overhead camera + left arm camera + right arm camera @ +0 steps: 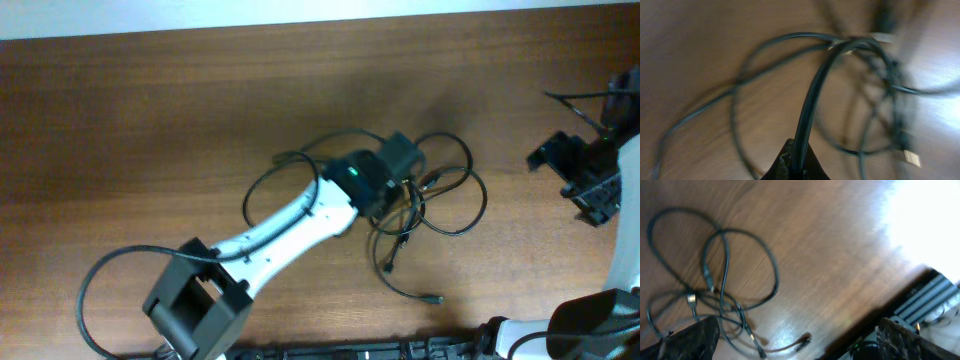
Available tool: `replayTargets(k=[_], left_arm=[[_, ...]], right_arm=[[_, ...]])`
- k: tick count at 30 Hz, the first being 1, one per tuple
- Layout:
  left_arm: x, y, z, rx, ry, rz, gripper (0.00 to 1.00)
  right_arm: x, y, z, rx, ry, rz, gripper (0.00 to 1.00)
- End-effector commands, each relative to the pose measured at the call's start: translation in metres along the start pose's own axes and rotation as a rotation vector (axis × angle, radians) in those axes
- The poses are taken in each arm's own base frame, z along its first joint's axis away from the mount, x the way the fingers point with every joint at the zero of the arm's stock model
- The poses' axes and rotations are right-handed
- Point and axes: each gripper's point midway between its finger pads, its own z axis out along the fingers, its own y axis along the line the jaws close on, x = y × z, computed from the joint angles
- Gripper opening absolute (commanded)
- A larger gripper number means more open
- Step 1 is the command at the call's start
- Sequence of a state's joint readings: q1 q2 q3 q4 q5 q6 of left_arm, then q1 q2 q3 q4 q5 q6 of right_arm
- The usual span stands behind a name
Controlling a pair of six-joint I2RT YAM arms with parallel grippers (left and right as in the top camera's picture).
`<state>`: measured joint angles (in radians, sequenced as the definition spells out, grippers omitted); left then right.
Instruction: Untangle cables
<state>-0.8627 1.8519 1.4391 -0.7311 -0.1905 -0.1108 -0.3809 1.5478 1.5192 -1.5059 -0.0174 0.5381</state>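
The cables (440, 195) are thin black cords in tangled loops at the table's middle, with small plug ends trailing toward the front (432, 298). My left gripper (400, 165) is over the knot and is shut on one black cable (807, 110), which arches up from between its fingers (797, 162) in the left wrist view. A metallic plug (911, 158) lies at the lower right there. My right gripper (585, 175) is open and empty, raised at the far right, well away from the tangle. The right wrist view shows the loops (715, 280) at its left, between the wide-apart fingertips (797, 340).
The wooden table (150, 130) runs to a pale back edge (300, 15). A thicker black arm cable (95, 290) loops at the front left by the left arm's base. A dark rail (350, 350) runs along the front edge.
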Motion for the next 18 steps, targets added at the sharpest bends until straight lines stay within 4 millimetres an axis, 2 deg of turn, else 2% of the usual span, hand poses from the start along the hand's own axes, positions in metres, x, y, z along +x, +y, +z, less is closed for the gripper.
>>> replayTargets(k=[1, 2, 3, 4, 6, 7, 8, 9, 12, 13, 14, 16, 18], left_arm=[[0.005, 0.092, 0.006, -0.106, 0.016, -0.371, 0.00], [0.007, 0.097, 0.009, -0.028, 0.031, -0.416, 0.00], [0.009, 0.106, 0.010, 0.048, 0.040, -0.430, 0.00], [0.013, 0.122, 0.011, 0.033, 0.045, -0.459, 0.00], [0.019, 0.143, 0.012, 0.014, 0.048, -0.504, 0.00], [0.022, 0.149, 0.012, 0.007, 0.055, -0.519, 0.00], [0.024, 0.149, 0.012, 0.013, 0.064, -0.523, 0.00], [0.028, 0.146, 0.011, 0.015, 0.081, -0.520, 0.00], [0.027, 0.141, 0.011, 0.048, 0.082, -0.521, 0.00], [0.027, 0.141, 0.011, 0.048, 0.082, -0.521, 0.00], [0.027, 0.141, 0.011, 0.048, 0.081, -0.521, 0.00], [0.027, 0.141, 0.011, 0.048, 0.081, -0.521, 0.00], [0.027, 0.141, 0.011, 0.048, 0.085, -0.521, 0.00]], right_arm=[[0.026, 0.062, 0.020, -0.188, 0.044, -0.276, 0.99], [0.035, 0.084, 0.030, -0.242, 0.045, -0.333, 0.99], [0.052, 0.114, 0.045, -0.321, 0.049, -0.418, 0.99], [0.065, 0.132, 0.055, -0.368, 0.049, -0.479, 0.99], [0.090, 0.162, 0.079, -0.428, 0.011, -0.605, 1.00], [0.105, 0.179, 0.090, -0.467, -0.012, -0.661, 0.89], [0.113, 0.185, 0.096, -0.473, 0.001, -0.611, 0.88], [0.124, 0.184, 0.115, -0.411, 0.067, -0.414, 0.88], [0.131, 0.196, 0.154, -0.366, 0.111, -0.398, 0.75], [0.135, 0.191, 0.174, -0.312, 0.155, -0.344, 0.75], [0.135, 0.188, 0.185, -0.281, 0.171, -0.312, 0.75], [0.129, 0.192, 0.196, -0.276, 0.145, -0.301, 0.68], [0.125, 0.197, 0.195, -0.293, 0.136, -0.285, 0.61]])
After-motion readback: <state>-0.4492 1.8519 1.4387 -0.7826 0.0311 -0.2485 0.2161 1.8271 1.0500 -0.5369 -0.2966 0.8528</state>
